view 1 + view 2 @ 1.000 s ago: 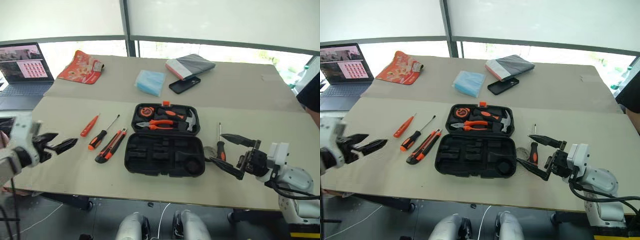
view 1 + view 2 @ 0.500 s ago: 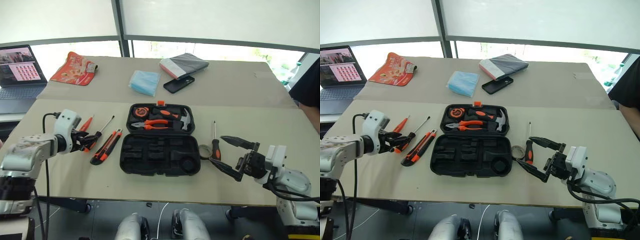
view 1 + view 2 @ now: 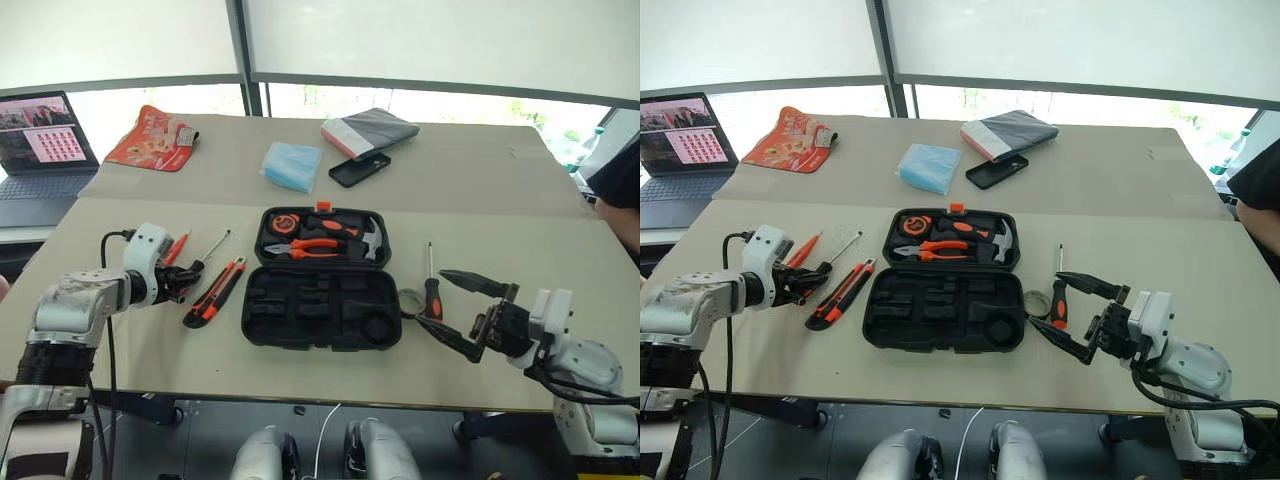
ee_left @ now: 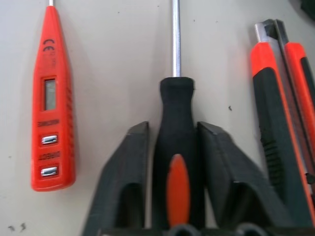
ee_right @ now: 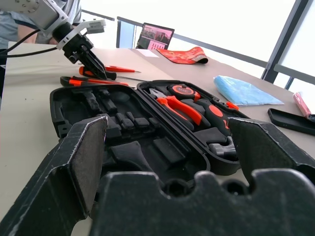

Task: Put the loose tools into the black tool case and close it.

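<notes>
The black tool case [image 3: 300, 338] lies open mid-table; its far half holds pliers, a hammer and a tape measure. To its left lie a slim orange voltage tester [image 3: 176, 247], an orange-and-black screwdriver [image 3: 214, 247] and a utility knife [image 3: 212, 293]. My left gripper [image 3: 185, 283] is shut on that screwdriver's handle; in the left wrist view both fingers [image 4: 130, 162] press its sides. Right of the case lie a second screwdriver [image 3: 431, 292] and a tape ring [image 3: 408, 298]. My right gripper [image 3: 1043, 298] hovers open just above them.
Toward the far side of the table lie a black phone [image 3: 357, 169], a blue pack [image 3: 293, 165], a grey-and-pink pouch [image 3: 370, 130] and a red pouch [image 3: 153, 136]. A laptop [image 3: 40, 125] stands at the far left. A person's dark sleeve [image 3: 622, 170] shows at the right edge.
My left arm came in from the left edge, sank to the table, and its fingers closed on the screwdriver's handle. The right gripper kept still and open.
</notes>
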